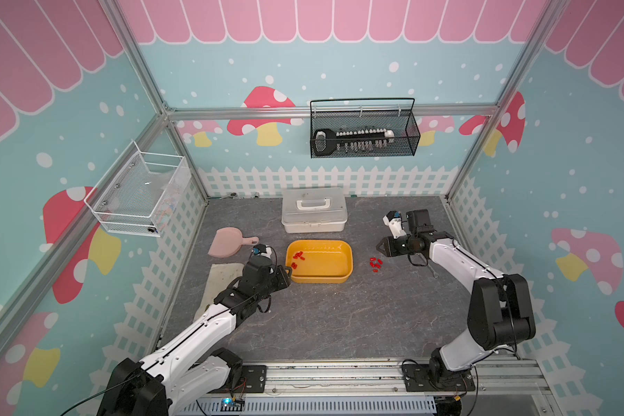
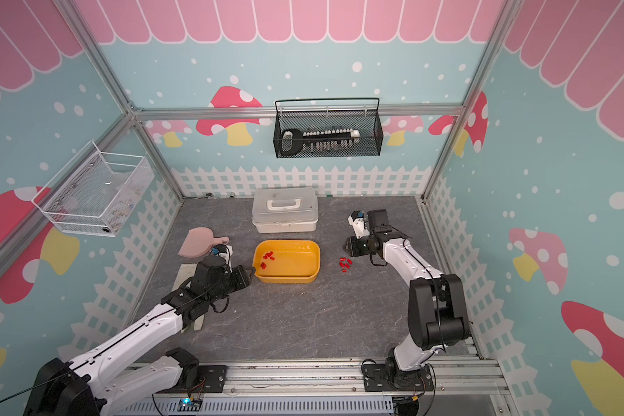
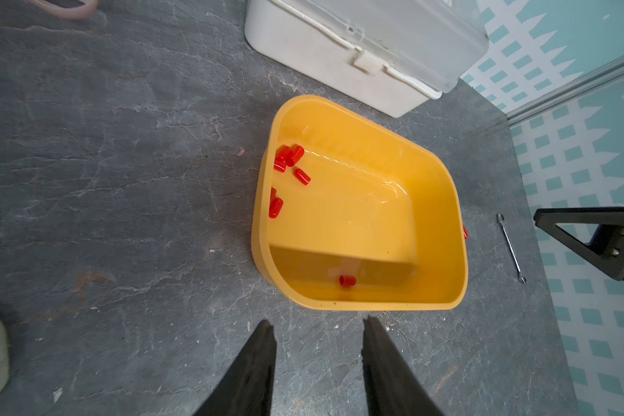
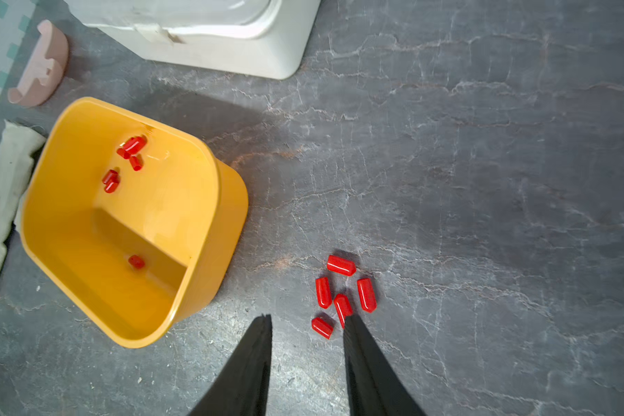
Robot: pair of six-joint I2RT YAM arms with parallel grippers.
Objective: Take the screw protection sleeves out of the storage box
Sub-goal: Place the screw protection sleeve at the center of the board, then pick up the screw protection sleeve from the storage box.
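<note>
Top views: storage box point(image 1: 317, 279) mid-frame holds several screw protection sleeves point(image 1: 298, 256) at its frame-left end; another cluster lies frame-right of it. Left gripper point(image 3: 317, 324), right gripper point(image 4: 307, 320): fingers spread, empty.

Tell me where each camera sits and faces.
Top views: high over the front rail, facing down and back; left gripper, right gripper and their arms show.
Left wrist: on the left arm, facing the storage box; its open gripper fingers show.
Right wrist: on the right arm, facing screw protection sleeves lying on the table; its gripper fingers show.
Shared: both wrist views show the storage box and white case.
</note>
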